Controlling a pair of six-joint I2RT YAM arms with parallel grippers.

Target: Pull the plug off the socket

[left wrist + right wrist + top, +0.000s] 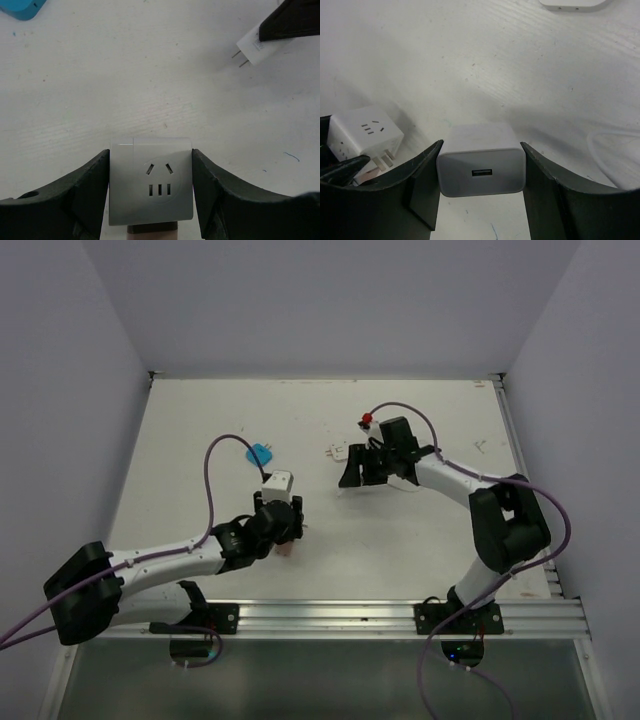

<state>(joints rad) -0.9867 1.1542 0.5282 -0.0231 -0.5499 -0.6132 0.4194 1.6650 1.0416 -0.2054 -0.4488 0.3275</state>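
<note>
Overhead, close wrist cams; shared socket (150, 180)

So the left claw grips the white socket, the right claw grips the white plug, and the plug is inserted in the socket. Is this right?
Not quite. The plug is not in the socket: the left wrist view shows them apart, with bare table between. The left claw does grip the socket and the right claw the plug.
</note>
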